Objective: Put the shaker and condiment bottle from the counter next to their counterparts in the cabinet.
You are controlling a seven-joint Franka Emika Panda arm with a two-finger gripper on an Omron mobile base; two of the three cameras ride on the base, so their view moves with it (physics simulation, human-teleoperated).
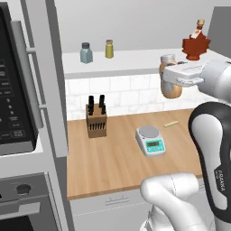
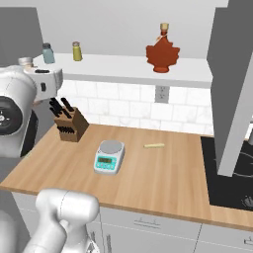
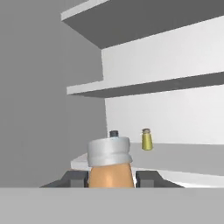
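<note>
Fronting white tile, wooden counter point(image 1: 122, 162) (knife block point(image 1: 96, 121) aboard)

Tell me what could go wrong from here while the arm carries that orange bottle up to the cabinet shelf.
The condiment bottle, clamped in the gripper, hangs below the shelf edge; lifted too little, it could strike that edge. Its counterpart, the maple-leaf bottle, stands close by and might get knocked over during placement. The grip sits high on the bottle, so it may tilt on release.

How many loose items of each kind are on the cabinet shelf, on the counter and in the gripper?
Shakers: 2
Bottles: 2
Knife block: 1
Kitchen scale: 1
Small pale stick: 1
Total: 7
</note>
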